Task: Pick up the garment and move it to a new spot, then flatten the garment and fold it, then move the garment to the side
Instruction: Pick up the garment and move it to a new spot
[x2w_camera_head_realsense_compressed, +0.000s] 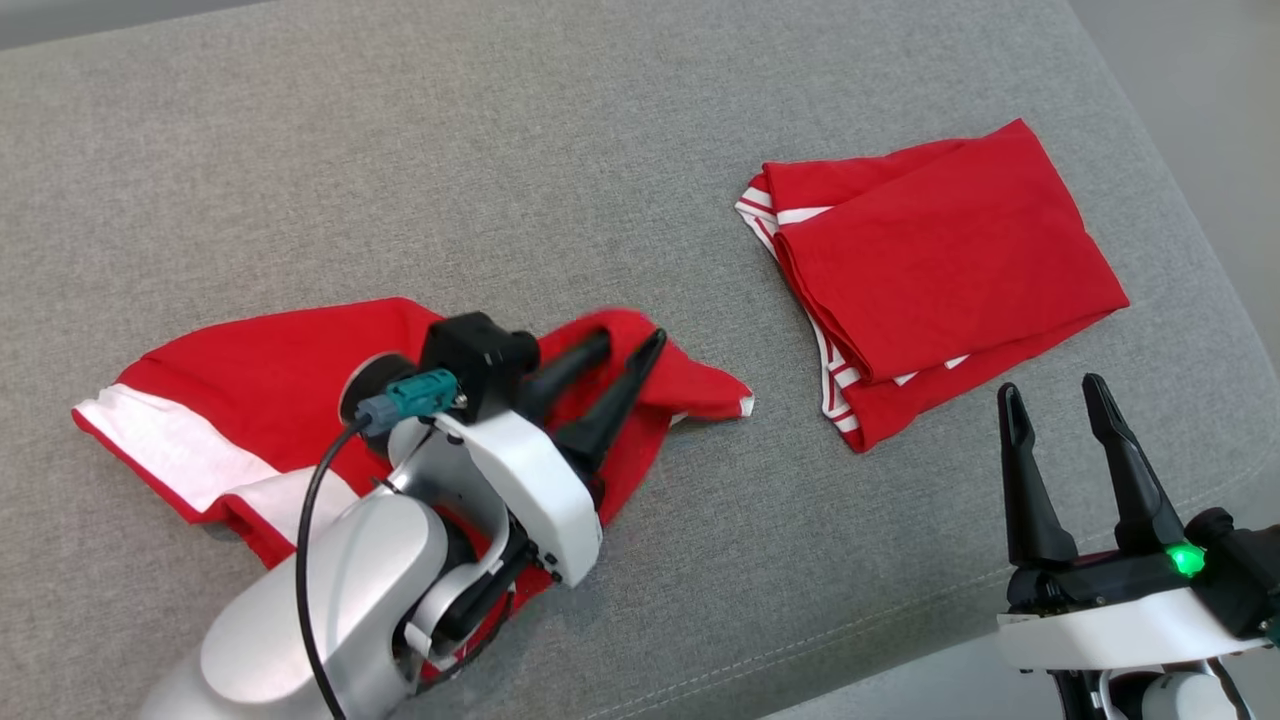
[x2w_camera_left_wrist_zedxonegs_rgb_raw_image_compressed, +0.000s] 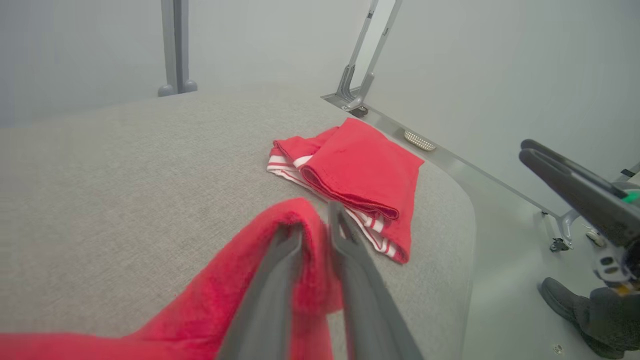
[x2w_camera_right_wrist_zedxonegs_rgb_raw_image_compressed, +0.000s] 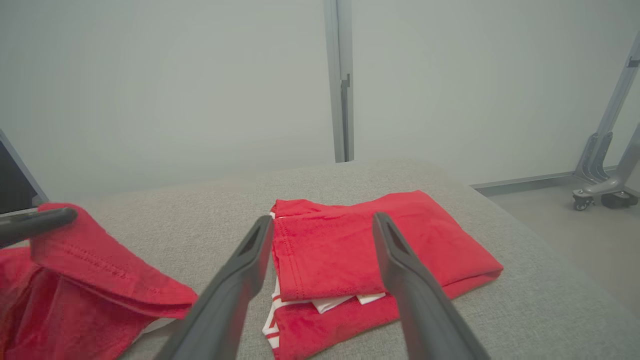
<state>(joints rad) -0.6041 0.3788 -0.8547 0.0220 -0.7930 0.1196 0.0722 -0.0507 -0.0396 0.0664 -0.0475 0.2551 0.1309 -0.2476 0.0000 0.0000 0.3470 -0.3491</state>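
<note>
Head view. Grey upholstered cushion (x2w_camera_head_realsense_compressed: 400, 150) fills most of the frame. Its stitched front edge runs across the lower right, and pale floor shows past the right edge.
- The loose red garment (x2w_camera_head_realsense_compressed: 270, 370) lies crumpled at lower left, with a white panel (x2w_camera_head_realsense_compressed: 170, 450) on its left end.
- The left gripper (x2w_camera_head_realsense_compressed: 628, 340) is over the garment's right half. Jaws are narrow, with a raised fold of red cloth caught between them. Cloth there is blurred.
- A folded red garment (x2w_camera_head_realsense_compressed: 940, 270) with white stripes lies well apart at the right, near the cushion's right edge.
- Bare cushion between the two garments and across the whole far side.
- The right gripper (x2w_camera_head_realsense_compressed: 1050, 385) hangs at the front edge, just in front of the folded piece. Jaws are wide and hold nothing.

Left wrist view. The fold of the loose garment (x2w_camera_left_wrist_zedxonegs_rgb_raw_image_compressed: 225, 290) rises between the left gripper's (x2w_camera_left_wrist_zedxonegs_rgb_raw_image_compressed: 315, 220) narrow jaws. Beyond them, the folded garment (x2w_camera_left_wrist_zedxonegs_rgb_raw_image_compressed: 365, 170) sits close to the cushion's rounded corner. The right gripper (x2w_camera_left_wrist_zedxonegs_rgb_raw_image_compressed: 524, 150) stands off the cushion edge, over the floor (x2w_camera_left_wrist_zedxonegs_rgb_raw_image_compressed: 500, 250).

Right wrist view. The right gripper (x2w_camera_right_wrist_zedxonegs_rgb_raw_image_compressed: 324, 220) has its jaws spread wide, and the folded garment (x2w_camera_right_wrist_zedxonegs_rgb_raw_image_compressed: 350, 250) shows between them, not touched. At far left one finger (x2w_camera_right_wrist_zedxonegs_rgb_raw_image_compressed: 40, 223) of the left gripper holds the loose garment (x2w_camera_right_wrist_zedxonegs_rgb_raw_image_compressed: 90, 290) up off the cushion (x2w_camera_right_wrist_zedxonegs_rgb_raw_image_compressed: 525, 300). Open cushion behind both garments, floor to the right.
</note>
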